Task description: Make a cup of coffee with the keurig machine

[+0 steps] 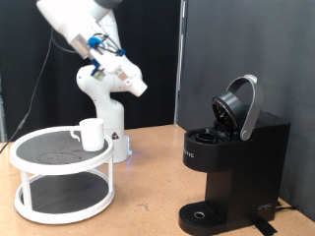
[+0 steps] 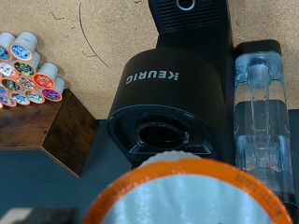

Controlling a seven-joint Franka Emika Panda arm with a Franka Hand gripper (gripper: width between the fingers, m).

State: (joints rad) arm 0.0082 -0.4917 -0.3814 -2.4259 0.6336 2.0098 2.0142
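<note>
Gripper (image 1: pixel 141 88) is seen raised over open tabletop; the orange-rimmed pod (image 2: pixel 182 194) it grips fills the wrist view. Well apart stands the keurig machine (image 1: pixel 231 172), lid lifted; the cup (image 1: pixel 91 134) is set at a white stand's (image 1: pixel 59 202) edge.

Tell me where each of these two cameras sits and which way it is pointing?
Exterior view: stands off the arm, a little above the table, facing the white robot arm, the cup on a round two-tier stand, and the keurig machine with its lid up.
Wrist view: rides on the hand, looking down into the keurig machine's open pod chamber; an orange-rimmed pod fills the foreground, a gripper finger blurred at the lower left.
Shared: the keurig machine and the gripper.
</note>
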